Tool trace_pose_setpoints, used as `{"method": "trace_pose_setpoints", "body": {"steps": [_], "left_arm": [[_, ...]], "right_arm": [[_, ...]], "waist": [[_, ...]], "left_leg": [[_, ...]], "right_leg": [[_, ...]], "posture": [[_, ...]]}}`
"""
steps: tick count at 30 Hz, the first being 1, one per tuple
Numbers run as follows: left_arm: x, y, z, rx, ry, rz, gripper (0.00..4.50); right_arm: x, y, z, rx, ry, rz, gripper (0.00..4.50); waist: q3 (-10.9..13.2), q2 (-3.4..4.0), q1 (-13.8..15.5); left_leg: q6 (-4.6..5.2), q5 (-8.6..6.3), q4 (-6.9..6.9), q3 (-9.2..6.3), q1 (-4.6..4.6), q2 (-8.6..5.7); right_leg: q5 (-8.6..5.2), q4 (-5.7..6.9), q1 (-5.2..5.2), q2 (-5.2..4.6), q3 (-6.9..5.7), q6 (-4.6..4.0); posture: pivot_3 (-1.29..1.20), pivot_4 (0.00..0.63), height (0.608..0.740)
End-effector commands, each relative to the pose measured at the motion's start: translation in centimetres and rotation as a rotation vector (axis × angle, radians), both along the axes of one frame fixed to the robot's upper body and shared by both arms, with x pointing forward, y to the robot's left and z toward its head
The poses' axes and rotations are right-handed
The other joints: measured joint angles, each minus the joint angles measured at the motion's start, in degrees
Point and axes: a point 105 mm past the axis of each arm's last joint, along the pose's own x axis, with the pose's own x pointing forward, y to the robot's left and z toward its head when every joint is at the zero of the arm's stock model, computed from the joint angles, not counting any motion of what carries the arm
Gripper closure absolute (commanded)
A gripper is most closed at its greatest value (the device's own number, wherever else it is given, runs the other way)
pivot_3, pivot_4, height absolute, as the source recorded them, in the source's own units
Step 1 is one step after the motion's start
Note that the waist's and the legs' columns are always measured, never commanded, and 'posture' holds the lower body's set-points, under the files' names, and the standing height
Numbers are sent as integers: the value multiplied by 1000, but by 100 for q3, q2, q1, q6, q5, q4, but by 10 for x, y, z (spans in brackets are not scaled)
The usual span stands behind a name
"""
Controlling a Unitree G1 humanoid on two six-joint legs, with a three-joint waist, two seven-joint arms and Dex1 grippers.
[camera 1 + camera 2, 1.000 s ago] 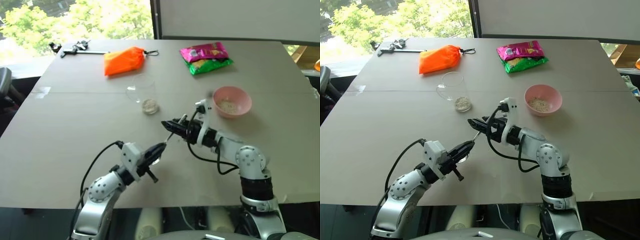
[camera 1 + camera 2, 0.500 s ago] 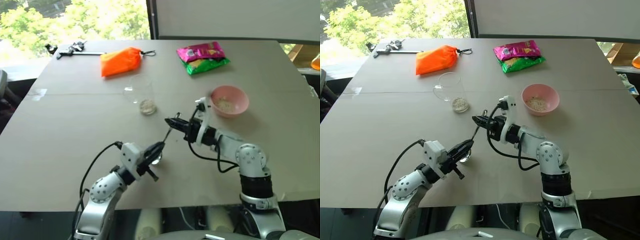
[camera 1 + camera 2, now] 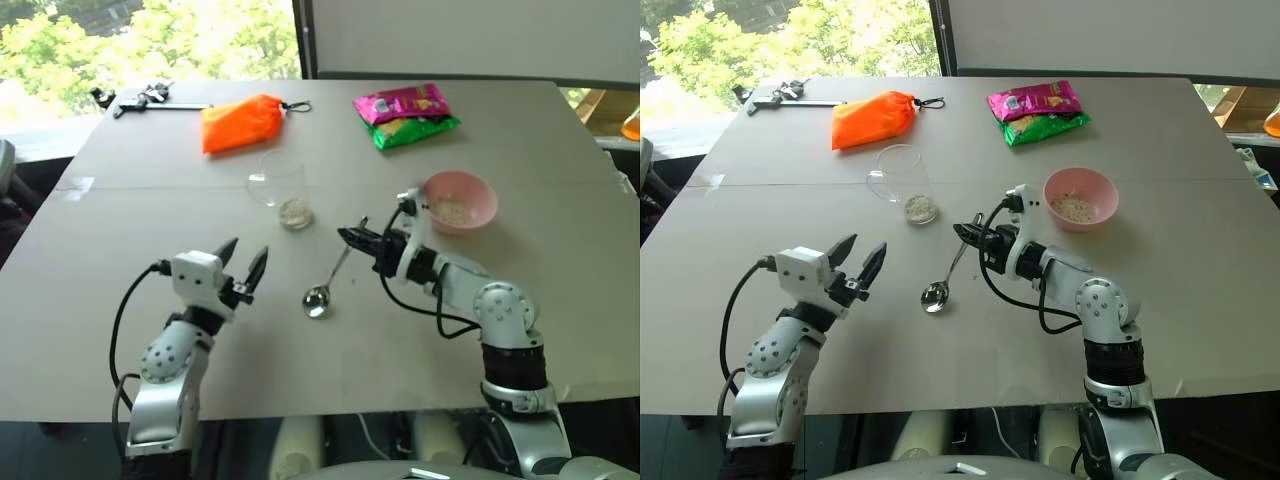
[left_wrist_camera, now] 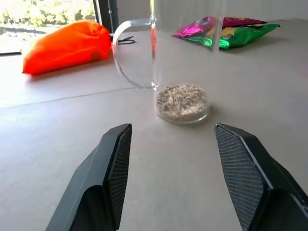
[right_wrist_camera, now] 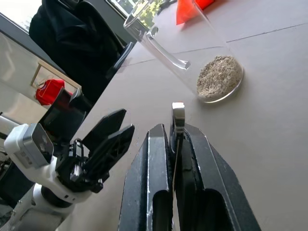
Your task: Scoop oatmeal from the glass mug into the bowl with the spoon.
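One spoon (image 3: 945,275) pinched in the right tool (image 3: 965,233); left tool (image 3: 857,262) open, empty; one glass mug (image 3: 902,180), one bowl (image 3: 1080,199).

I note a grey counter (image 3: 150,210) with a seam across it. At its far side an orange pouch (image 3: 243,122) lies with a black cord loop at one end. Well apart from it, along the same far side, a pink packet (image 3: 405,103) lies partly over a green packet (image 3: 420,130). At the far left corner rests a black tool (image 3: 150,97) with a metal rod. Behind the counter I see a window with green foliage (image 3: 120,35).
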Motion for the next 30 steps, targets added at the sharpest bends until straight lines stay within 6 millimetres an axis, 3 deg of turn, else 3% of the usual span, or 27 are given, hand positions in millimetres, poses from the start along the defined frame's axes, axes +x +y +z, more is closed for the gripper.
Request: {"method": "trace_pose_setpoints", "body": {"steps": [1,10,25,28,30], "left_arm": [[22,12,10,113,-50,51,1669],[72,27,24,173,-75,101,1669],[117,2,34,120,-72,6,1669],[122,2,34,107,-68,13,2501],[124,2,34,102,-67,16,3402]], "right_arm": [[3,1,14,23,-50,-7,4500],[5,0,15,32,-58,-34,4500],[9,-1,16,24,-68,-44,4500],[8,-1,16,21,-70,-46,4500],[8,-2,16,20,-73,-48,4500]], "waist": [[0,-1,10],[-1,-3,-5],[-2,-5,-14],[-2,-5,-15],[-2,-7,-16]], "left_leg": [[0,0,0,0,0,-2],[-4,3,0,8,-2,-2],[-8,5,0,41,-3,-2],[-8,6,0,41,-3,-2],[-8,6,0,41,-3,-2]], "right_leg": [[0,0,0,0,0,0],[0,-5,-1,0,1,1],[1,-4,-2,0,1,1],[1,-5,-2,0,1,1],[1,-5,-2,0,1,1]], "posture": [[0,150,696],[0,150,696],[0,150,696],[0,150,696],[0,150,696]]}}
